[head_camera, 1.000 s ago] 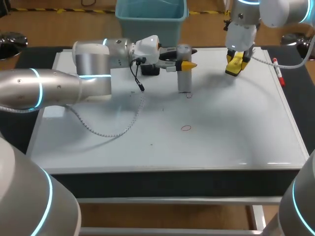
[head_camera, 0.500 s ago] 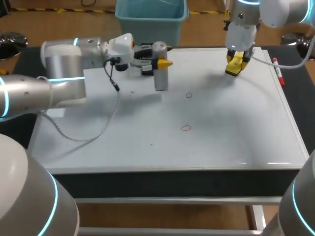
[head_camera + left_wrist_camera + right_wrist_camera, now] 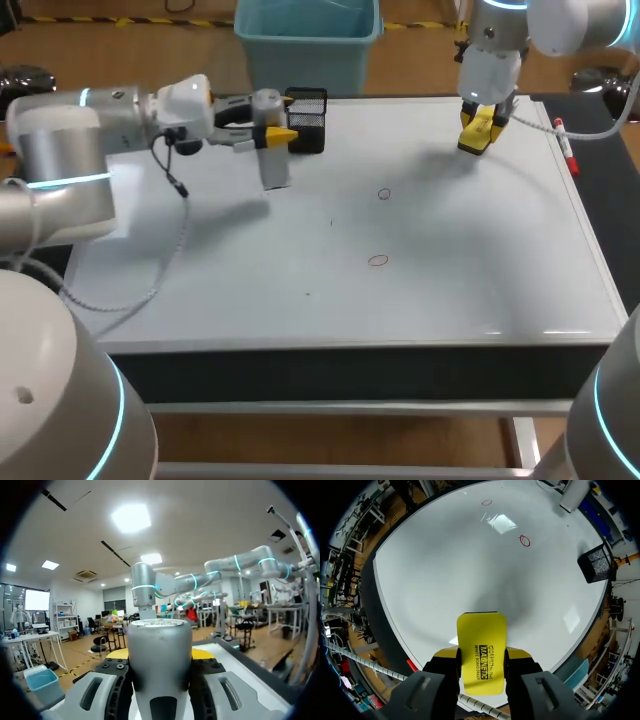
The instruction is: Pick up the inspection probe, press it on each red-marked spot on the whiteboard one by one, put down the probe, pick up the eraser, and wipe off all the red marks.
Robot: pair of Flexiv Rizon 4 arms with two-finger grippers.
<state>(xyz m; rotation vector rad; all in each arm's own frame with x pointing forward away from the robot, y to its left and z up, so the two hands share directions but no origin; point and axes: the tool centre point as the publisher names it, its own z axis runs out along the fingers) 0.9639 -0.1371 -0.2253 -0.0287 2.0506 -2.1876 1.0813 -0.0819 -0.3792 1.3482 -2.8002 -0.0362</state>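
Probe status: the grey cylindrical inspection probe [image 3: 272, 152] is upright in your left end effector [image 3: 268, 130], clamped from two sides by the yellow-tipped fingers [image 3: 284, 133]. It hangs over the far left part of the white whiteboard [image 3: 460, 280], just beside the black wire-mesh basket [image 3: 306, 108]. You cannot tell from the head view whether its lower end touches the board. In the left wrist view the probe fills the gap between the two black finger bodies, and the yellow tips only just show behind it.

Marks: two small red circles are on the board. One red circle [image 3: 384, 194] lies near the middle and the other red circle [image 3: 377, 261] sits nearer the front edge. Both are well apart from the probe.

Eraser: your right end effector [image 3: 480, 132] is closed on the yellow block-shaped whiteboard eraser [image 3: 481, 650], one finger on each long side. It is over the far right part of the board, above the surface and clear of it. The right wrist view looks past the eraser to both red circles and the mesh basket.

Other: a red marker pen [image 3: 565, 146] lies along the board's right edge.
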